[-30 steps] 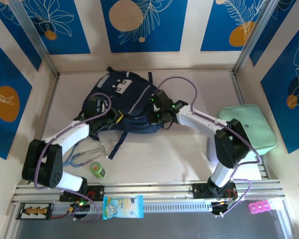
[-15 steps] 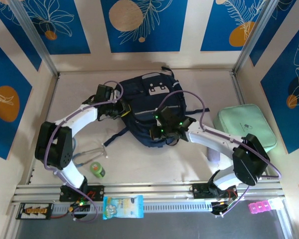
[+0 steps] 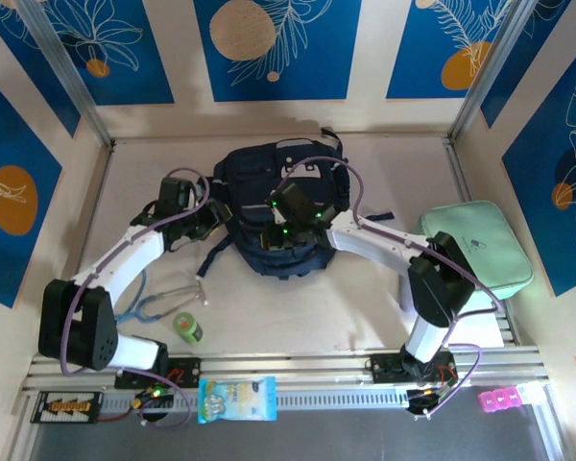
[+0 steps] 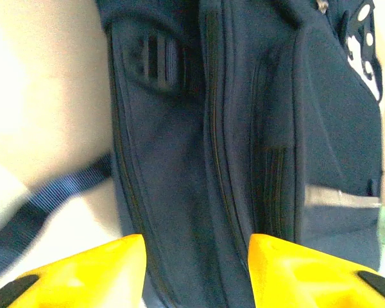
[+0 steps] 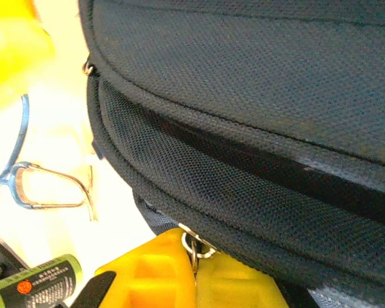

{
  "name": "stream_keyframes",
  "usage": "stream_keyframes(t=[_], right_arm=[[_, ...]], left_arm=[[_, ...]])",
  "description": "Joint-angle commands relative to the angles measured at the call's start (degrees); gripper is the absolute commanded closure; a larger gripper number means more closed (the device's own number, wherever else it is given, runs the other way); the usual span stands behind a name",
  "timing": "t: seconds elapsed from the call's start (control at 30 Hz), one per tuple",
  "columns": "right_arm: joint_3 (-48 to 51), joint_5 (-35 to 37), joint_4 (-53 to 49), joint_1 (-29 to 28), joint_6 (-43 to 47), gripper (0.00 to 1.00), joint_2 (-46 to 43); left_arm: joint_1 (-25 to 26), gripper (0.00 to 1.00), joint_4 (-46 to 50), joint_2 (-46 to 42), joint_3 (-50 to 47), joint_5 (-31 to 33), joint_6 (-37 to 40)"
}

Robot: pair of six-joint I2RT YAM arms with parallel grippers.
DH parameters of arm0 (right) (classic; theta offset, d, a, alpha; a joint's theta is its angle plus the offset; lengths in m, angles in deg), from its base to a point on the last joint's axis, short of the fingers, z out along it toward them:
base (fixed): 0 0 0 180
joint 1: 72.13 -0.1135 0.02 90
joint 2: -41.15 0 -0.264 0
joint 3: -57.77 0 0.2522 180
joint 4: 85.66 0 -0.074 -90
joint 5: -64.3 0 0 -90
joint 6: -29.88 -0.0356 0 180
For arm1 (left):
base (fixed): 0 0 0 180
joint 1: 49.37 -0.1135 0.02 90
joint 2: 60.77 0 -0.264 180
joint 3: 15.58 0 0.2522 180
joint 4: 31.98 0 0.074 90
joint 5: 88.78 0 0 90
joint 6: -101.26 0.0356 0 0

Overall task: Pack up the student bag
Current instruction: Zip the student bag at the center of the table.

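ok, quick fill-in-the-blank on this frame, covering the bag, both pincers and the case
1. The right pincer is ____ on the zipper pull of the student bag.
2. The left pincer stands open and holds ____.
3. The flat zip case is mint-____.

Missing words: shut; nothing; green

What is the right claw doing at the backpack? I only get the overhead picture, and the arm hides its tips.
Observer: Its wrist camera shows the right gripper pinched shut on a small metal zipper pull at the student bag's edge.
Operator: And the left claw?
Observer: The left gripper has its yellow fingers apart, pointed at the bag's side panel. I see nothing clamped between them.
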Motion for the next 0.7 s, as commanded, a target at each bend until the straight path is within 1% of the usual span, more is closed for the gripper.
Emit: stream_keyframes(t=[0.0,0.1,0.2,0.4,0.47,0.57,0.63,0.67], right_arm=[[-3.9,-3.9,3.2,-0.4,1.1,1.0,2.0],[-4.9,-4.7,4.0,-0.8,0.8,1.0,3.2],[-5.3,-5.1,4.2,-1.0,0.6,1.0,3.8],[-5.9,-5.7,4.5,-1.0,0.3,1.0,4.8],[-6.0,-5.3,4.4,-1.0,0.0,1.0,5.0],[-6.7,-2.8,2.9,-1.0,-0.7,1.0,5.5],[-7.1,-1.0,1.7,-0.9,-1.0,1.0,5.7],[-7.2,-0.6,1.5,-0.9,-1.0,1.0,5.7]], left_arm=[[1.2,0.54,-9.7,-0.9,-3.2,-6.3,-9.3],[1.8,0.54,-12.2,1.0,-2.3,-9.1,-10.5],[2.3,0.54,-12.8,2.7,-1.5,-9.3,-10.7],[2.6,0.55,-17.3,4.2,-2.9,-10.3,-13.2],[2.6,0.55,-17.7,3.2,-3.9,-9.4,-13.6],[2.6,0.54,-15.2,0.2,-4.8,-5.4,-12.5],[2.6,0.51,-14.1,-1.4,-5.2,-3.9,-12.0],[2.6,0.5,-14.6,-1.5,-5.5,-4.2,-12.3]])
